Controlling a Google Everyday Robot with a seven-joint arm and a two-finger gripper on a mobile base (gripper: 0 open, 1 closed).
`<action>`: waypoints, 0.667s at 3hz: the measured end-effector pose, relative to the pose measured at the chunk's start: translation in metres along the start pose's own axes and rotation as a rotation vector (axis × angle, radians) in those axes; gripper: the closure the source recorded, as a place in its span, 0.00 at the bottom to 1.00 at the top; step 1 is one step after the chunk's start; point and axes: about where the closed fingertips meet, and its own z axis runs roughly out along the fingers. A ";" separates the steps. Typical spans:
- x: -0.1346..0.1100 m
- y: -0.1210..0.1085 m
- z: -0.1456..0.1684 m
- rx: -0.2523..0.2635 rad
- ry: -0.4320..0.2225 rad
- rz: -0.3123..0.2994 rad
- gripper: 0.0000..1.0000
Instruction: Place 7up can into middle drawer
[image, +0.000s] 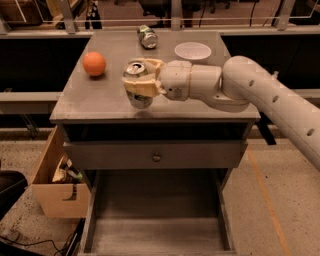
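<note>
The 7up can (135, 70), silver with a shiny pull-tab top, is held upright just above the grey cabinet top (95, 100) near its front edge. My gripper (142, 84) reaches in from the right. Its tan fingers (141, 88) are closed around the can's body and hide most of the label. The middle drawer (157, 227) is pulled open below, wide and shallow with a bare grey floor. It lies directly under and in front of the can.
An orange ball (94, 63) sits left of the can. A darker can (147, 36) lies on its side at the back, with a white bowl (193, 51) to its right. A shut drawer front with a round knob (156, 156) is above the open drawer. A cardboard box (57, 182) stands at the left.
</note>
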 end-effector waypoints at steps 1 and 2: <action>-0.010 0.031 -0.018 -0.026 -0.012 -0.039 1.00; 0.006 0.064 -0.035 -0.024 -0.001 -0.048 1.00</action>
